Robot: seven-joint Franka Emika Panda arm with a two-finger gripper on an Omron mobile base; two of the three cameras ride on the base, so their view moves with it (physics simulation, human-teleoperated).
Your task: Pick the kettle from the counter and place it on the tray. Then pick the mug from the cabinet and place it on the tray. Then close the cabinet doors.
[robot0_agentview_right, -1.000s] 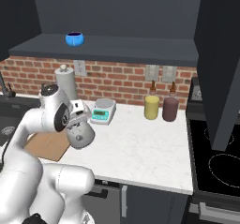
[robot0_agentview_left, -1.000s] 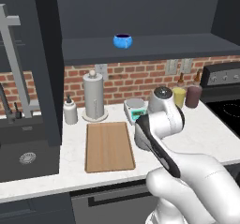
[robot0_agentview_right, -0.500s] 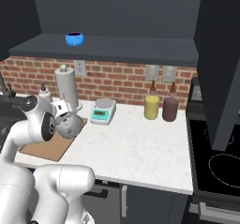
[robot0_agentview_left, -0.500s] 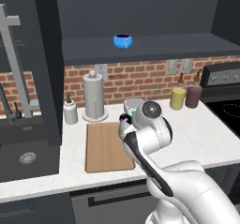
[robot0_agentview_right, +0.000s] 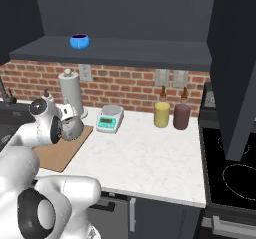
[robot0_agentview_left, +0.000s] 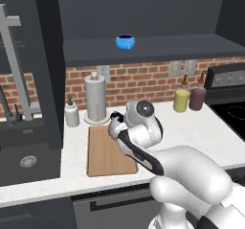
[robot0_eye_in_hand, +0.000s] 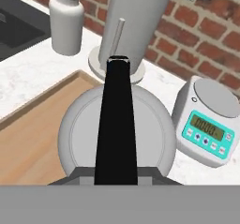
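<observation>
While the arm folds low, gripper (robot0_agentview_right: pixel 64 127) carries kettle (robot0_agentview_right: pixel 71 128) above tray (robot0_agentview_right: pixel 62 150).

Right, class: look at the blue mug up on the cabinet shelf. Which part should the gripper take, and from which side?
Grip the mug across its round body, coming in level from the open front of the shelf. It stands upright near the front edge, so its sides face the robot. Its handle is too small to make out, so the body is probably the safer hold.
</observation>
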